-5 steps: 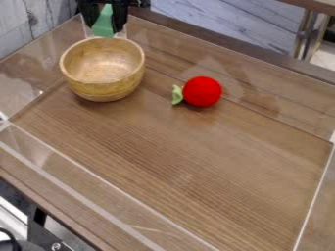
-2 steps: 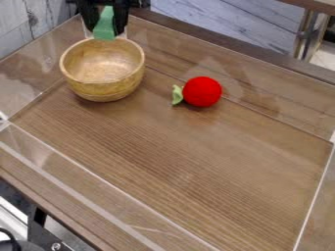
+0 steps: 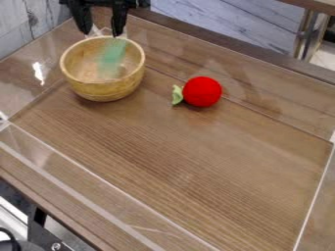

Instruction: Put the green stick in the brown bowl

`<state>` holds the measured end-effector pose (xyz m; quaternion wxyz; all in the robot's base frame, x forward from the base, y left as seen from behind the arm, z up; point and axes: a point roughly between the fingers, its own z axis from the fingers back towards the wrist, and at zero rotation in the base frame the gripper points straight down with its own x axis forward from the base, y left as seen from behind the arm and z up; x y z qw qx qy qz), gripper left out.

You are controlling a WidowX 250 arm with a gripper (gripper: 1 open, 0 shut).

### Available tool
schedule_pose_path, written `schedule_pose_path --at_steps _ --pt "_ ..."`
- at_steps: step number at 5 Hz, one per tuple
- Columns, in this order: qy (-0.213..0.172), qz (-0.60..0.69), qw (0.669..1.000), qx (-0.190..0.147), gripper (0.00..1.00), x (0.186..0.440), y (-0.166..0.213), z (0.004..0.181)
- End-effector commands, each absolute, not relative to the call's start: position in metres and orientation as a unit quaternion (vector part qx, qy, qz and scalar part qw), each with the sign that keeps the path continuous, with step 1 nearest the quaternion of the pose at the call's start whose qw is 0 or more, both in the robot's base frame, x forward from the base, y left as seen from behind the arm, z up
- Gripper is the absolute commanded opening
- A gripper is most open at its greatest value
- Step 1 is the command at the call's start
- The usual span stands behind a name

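The green stick [image 3: 114,55] is a flat light-green block, tilted, inside the brown bowl [image 3: 81,86], leaning toward its far right wall. The bowl is a round light-brown wooden one at the table's far left. My gripper [image 3: 101,22] hangs just above the bowl's far rim, pointing down, its dark fingers [image 3: 84,20] spread apart with nothing between them. The stick is free of the fingers.
A red ball with a small green leaf [image 3: 199,91] lies to the right of the bowl. The wooden table top [image 3: 183,167] has a low clear rim around it. A table leg stands at the far right.
The gripper held the green stick above the bowl's far rim; now its fingers have opened and the stick has dropped into the bowl.
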<state>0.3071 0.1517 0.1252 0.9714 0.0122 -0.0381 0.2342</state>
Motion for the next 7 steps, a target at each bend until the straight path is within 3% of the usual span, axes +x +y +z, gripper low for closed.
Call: schedule_pose_path --at_steps 1,4,6,7 --pt "-0.074 0.241 0.967 0.024 1.00 0.303 0.160 0.152" --pt "-0.067 0.258 0.964 0.010 1.00 0.303 0.158 0.170" --pt "-0.058 0.287 0.956 0.011 1.00 0.298 0.161 0.160" --pt "-0.054 0.277 0.959 0.009 1.00 0.297 0.161 0.146"
